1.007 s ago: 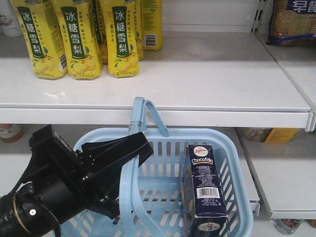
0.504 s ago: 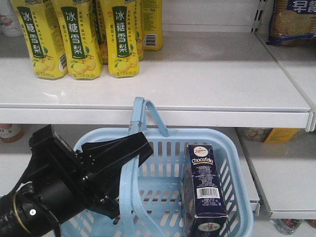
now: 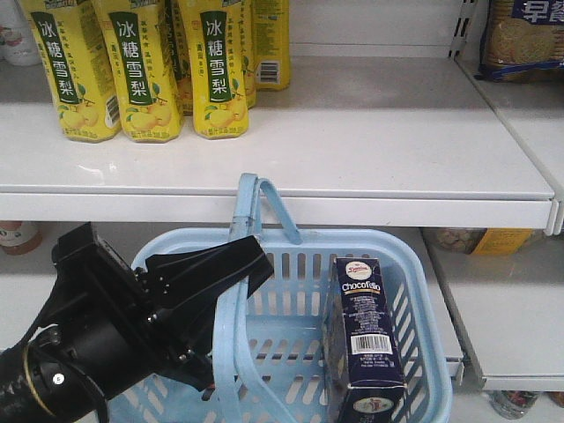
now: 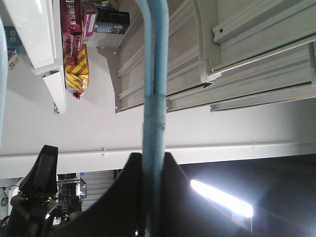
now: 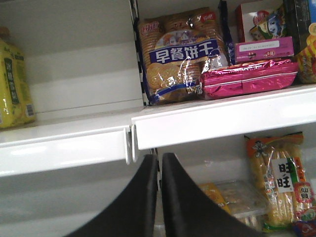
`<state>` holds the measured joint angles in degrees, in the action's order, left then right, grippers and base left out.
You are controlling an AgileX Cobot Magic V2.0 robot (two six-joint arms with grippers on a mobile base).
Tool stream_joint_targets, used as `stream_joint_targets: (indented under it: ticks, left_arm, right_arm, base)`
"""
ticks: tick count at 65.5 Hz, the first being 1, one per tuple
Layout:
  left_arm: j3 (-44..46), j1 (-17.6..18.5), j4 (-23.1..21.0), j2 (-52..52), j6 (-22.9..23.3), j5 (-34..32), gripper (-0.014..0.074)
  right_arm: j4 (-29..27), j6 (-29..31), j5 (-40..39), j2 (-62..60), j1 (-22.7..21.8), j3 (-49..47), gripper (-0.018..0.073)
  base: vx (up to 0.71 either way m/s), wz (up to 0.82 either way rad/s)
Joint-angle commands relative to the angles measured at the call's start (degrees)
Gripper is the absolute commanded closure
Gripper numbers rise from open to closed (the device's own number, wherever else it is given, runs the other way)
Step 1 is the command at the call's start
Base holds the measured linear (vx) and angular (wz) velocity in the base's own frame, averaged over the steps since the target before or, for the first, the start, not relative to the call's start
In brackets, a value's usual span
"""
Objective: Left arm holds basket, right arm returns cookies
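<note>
The fingers (image 4: 126, 192) of the left gripper (image 3: 231, 291) are clamped on the basket's two hoop handles (image 4: 152, 74). In the left wrist view the handles lie pressed together and run up between the fingers as one pale blue band. The fingers (image 5: 143, 197) of the right gripper (image 5: 159, 192) stand almost together, with only a thin slit between them. They hold nothing and point toward the shelving.

The cookie box (image 3: 366, 335) stands upright inside the basket (image 3: 300, 240), close to its right wall. Its barcode side faces the front camera, with the white "Chocofello" lettering near the top. The basket is below and in front of the upper shelf (image 3: 379, 141), and the tops of its handles reach just in front of that shelf's front edge.

Yellow drink bottles (image 3: 141, 70) stand in the shelf's back-left corner. In the next bay to the right, a bag of biscuits (image 5: 177, 54) stands at the left edge of its shelf, with a pink packet (image 5: 249, 79) just beside it.
</note>
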<state>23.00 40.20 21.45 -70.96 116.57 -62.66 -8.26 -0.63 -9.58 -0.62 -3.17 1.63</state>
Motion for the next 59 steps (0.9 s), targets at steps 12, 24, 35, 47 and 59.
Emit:
stream_joint_targets:
  ticks: [12,24,35,47,59]
  left_arm:
    - [1.67,0.27,-3.04,1.64,-0.24,-6.94,0.0596]
    - [1.67,0.27,-3.04,1.64,-0.24,-6.94,0.0596]
    - [1.67,0.27,-3.04,1.64,-0.24,-6.94,0.0596]
    - [1.67,0.27,-3.04,1.64,-0.24,-6.94,0.0596]
    - [1.67,0.27,-3.04,1.64,-0.24,-6.94,0.0596]
  right_arm:
    - [0.18,-0.93,-7.32,-0.77,-0.21,-3.36,0.0566]
    - [0.38,-0.23,-7.32,-0.51,-0.21,-10.89,0.0566]
    - [0.80,3.32,-7.21,3.82,-0.21,-19.82,0.0566]
    - [0.84,3.42,-3.98,12.32,-0.21,-30.98,0.0566]
    - [0.84,3.42,1.38,21.05,-0.04,-44.28,0.0561]
  base:
    - [0.00,0.00]
    - [0.00,0.00]
    - [0.00,0.00]
    - [0.00,0.00]
    - [0.00,0.00]
